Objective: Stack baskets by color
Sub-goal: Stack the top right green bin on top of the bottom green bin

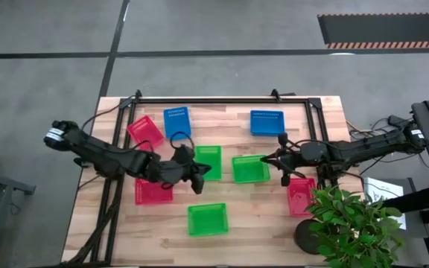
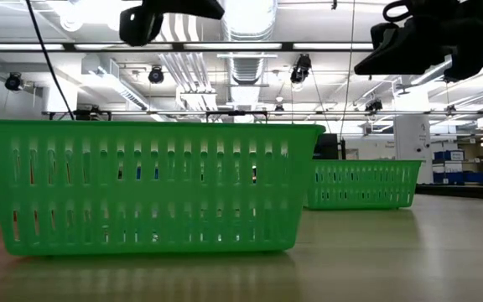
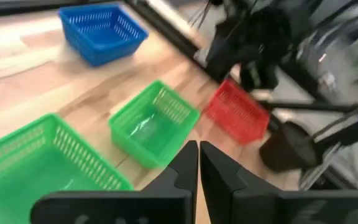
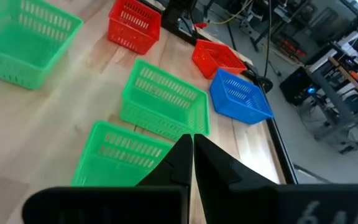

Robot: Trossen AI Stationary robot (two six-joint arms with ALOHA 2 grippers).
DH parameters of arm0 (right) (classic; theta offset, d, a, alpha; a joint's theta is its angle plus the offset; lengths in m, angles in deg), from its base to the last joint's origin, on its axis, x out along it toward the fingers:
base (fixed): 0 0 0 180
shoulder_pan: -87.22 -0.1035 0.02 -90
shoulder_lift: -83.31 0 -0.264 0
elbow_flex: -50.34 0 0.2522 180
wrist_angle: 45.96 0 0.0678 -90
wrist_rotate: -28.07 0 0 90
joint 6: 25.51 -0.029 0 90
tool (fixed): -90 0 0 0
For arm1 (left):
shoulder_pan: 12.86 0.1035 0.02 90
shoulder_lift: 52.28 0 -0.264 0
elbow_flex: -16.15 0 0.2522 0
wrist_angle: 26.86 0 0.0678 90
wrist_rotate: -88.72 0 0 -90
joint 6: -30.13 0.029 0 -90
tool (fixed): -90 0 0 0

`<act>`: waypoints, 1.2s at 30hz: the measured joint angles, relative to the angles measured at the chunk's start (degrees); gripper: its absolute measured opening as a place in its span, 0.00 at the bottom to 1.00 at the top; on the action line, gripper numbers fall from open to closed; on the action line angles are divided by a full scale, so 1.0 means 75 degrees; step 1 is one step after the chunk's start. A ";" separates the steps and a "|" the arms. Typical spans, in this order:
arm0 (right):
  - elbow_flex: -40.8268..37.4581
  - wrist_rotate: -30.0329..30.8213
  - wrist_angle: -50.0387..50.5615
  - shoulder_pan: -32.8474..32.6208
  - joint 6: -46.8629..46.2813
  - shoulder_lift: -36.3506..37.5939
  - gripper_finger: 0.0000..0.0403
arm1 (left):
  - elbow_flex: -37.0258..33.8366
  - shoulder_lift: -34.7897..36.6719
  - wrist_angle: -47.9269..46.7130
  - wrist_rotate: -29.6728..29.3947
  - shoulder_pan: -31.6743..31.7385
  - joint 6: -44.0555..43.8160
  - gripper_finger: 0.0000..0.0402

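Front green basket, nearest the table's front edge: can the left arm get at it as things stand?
Probably yes. The front green basket sits alone on bare wood, and the shut left gripper hangs just behind it, empty, nothing between them.

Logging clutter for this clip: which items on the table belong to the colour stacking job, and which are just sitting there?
Job items:
three green baskets
three red baskets
two blue baskets; no third is visible
None are stacked.

Bystanders:
potted plant at the table's corner by the right arm
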 joint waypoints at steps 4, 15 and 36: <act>0.0000 0.0000 0.0000 0.0000 0.0116 0.0000 0.02 | 0.0999 -0.0444 -0.0958 0.0458 -0.0003 -0.0007 0.00; 0.0000 0.0003 0.0122 0.0003 0.0081 0.0000 0.02 | 0.2578 -0.1962 -0.2565 0.2485 0.0030 0.1231 0.00; 0.0102 0.0003 0.1023 0.0000 -0.0695 0.0200 0.02 | 0.3003 -0.3541 -0.3757 0.2959 0.2043 -0.1202 0.00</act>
